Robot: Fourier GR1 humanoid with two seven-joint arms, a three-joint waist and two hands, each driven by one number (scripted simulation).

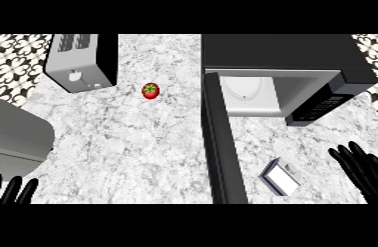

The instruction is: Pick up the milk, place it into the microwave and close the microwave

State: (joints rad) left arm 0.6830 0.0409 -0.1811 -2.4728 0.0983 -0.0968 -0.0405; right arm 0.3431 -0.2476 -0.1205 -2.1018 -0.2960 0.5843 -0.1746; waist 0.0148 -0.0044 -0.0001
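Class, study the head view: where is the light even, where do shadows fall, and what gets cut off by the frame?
In the head view, the counter is evenly lit with no glare; the microwave top is dark; its cavity is bright; the open door reads black; both hands, left hand and right hand, are cropped at the edges.

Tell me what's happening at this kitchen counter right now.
Nothing is held yet. The milk carton lies on the counter in front of the microwave, whose door stands wide open. The right hand is open just right of the carton; the left hand rests open at the lower left. A tomato and toaster sit farther back.
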